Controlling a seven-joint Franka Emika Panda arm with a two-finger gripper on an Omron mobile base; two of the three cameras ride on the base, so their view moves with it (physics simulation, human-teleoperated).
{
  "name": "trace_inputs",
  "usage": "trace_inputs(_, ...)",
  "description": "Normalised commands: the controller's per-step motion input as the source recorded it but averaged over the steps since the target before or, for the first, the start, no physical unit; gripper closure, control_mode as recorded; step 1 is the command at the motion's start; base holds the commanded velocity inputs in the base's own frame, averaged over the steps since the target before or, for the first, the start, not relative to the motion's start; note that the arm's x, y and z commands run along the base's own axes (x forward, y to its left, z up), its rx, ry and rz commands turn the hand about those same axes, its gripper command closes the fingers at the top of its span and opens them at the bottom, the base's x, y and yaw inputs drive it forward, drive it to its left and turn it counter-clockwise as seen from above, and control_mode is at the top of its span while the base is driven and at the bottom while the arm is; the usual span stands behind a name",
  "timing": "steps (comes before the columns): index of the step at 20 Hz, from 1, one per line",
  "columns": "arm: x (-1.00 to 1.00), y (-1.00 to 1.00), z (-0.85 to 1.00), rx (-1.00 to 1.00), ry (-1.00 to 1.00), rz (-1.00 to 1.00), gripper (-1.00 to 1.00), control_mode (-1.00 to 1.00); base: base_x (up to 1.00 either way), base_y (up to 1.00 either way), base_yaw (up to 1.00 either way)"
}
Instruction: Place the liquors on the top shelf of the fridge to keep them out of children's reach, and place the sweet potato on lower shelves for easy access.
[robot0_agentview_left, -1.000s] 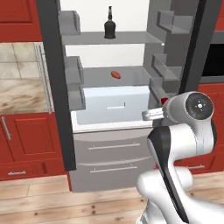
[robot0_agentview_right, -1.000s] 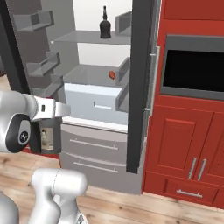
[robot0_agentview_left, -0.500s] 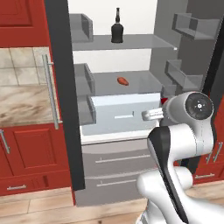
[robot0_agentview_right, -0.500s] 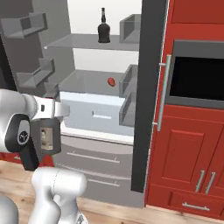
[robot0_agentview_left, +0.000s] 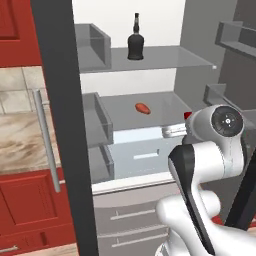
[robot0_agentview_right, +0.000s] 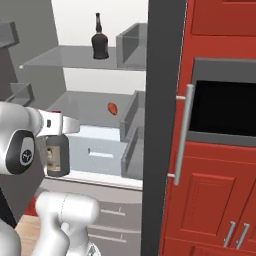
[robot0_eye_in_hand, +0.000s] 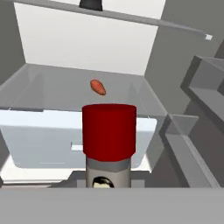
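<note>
My tool (robot0_agentview_right: 56, 150) carries the grey bottle (robot0_agentview_right: 56, 156), closed around it as far as I can judge; the fingertips themselves are hidden, so the width of the opening cannot be read. In the hand view the red cap (robot0_eye_in_hand: 109, 130) stands just below the centre, with the fridge (robot0_agentview_left: 60, 125) interior open ahead.

Hazards from here:
- The top shelf (robot0_agentview_left: 165, 59) sits well above the bottle. I judge that a lift made too close to the shelf could strike its front edge with the cap and knock the bottle loose.
- The black bottle (robot0_agentview_left: 135, 45) already stands on that shelf. A placement aimed too near it could tip it.
- The door bins (robot0_agentview_left: 235, 37) at 2 o'clock in the left base view crowd the arm's side, so a wide swing could clip them.
- The grip is near the neck, so the bottle may swing or slip on a fast move.

Count:
- Liquor bottles: two, one on the top shelf, one in my tool.
- Sweet potato (robot0_agentview_left: 143, 108): one, lying on a lower shelf (robot0_agentview_left: 165, 102) above the drawer (robot0_agentview_left: 145, 152).
</note>
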Motion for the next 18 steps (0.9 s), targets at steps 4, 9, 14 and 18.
trace_inputs(4, 0.0, 0.0, 0.0, 0.0, 0.0, 0.0, 1.0, 1.0, 0.66, 0.16, -0.14)
trace_inputs(9, 0.0, 0.0, 0.0, 0.0, 0.0, 0.0, 1.0, 1.0, 0.44, 0.28, -0.12)
trace_inputs(14, 0.0, 0.0, 0.0, 0.0, 0.0, 0.0, 1.0, 1.0, 0.26, 0.29, -0.05)
trace_inputs(18, 0.0, 0.06, 0.03, 0.0, -0.09, 0.0, 1.0, -1.0, 0.03, 0.11, 0.0)
